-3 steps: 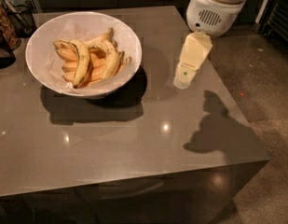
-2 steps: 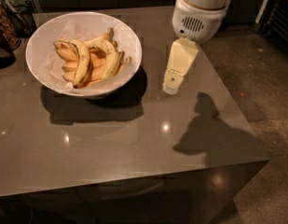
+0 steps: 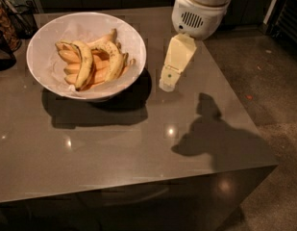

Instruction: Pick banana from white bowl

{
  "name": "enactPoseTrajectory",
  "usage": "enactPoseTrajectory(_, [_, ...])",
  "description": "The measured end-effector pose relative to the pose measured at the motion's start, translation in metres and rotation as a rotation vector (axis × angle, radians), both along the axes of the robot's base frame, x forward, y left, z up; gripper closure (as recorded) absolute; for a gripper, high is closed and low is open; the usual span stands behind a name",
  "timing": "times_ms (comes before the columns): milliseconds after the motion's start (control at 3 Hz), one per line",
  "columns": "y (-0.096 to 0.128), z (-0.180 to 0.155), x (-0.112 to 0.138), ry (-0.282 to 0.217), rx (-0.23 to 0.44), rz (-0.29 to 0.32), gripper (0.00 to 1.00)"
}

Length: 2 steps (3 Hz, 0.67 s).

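A large white bowl (image 3: 47,37) stands on the left half of the dark table. In it lie several bananas. A curved yellow banana with brown speckles and dark streaks (image 3: 84,65) lies on top at the middle, joined at the stem to a similar one (image 3: 114,57). Smoother orange-yellow bananas (image 3: 71,57) lie under them. My gripper (image 3: 167,84) hangs from the white arm above the table, just right of the bowl's rim and apart from it. It holds nothing that I can see.
The dark glossy table (image 3: 138,148) ends in a front edge and a right edge, with bare floor (image 3: 273,90) beyond. A dark basket-like object (image 3: 5,25) sits at the far left. My arm's shadow (image 3: 210,134) falls on the table's right part.
My arm and gripper have moved left, toward the bowl. The bowl and bananas have not moved on the table.
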<state>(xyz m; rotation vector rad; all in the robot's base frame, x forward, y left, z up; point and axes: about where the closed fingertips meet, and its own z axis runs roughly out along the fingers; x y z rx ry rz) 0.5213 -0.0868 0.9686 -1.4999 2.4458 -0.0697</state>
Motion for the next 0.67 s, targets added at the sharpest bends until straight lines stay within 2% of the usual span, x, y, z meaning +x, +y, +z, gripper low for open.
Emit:
enactPoseTrajectory(333, [0.0453, 0.0206, 0.0314, -0.002, 0.077, -0.03, 0.0])
enactPoseTrajectory(667, [0.0457, 0.0206, 0.0316, -0.003, 0.078, -0.03, 0.0])
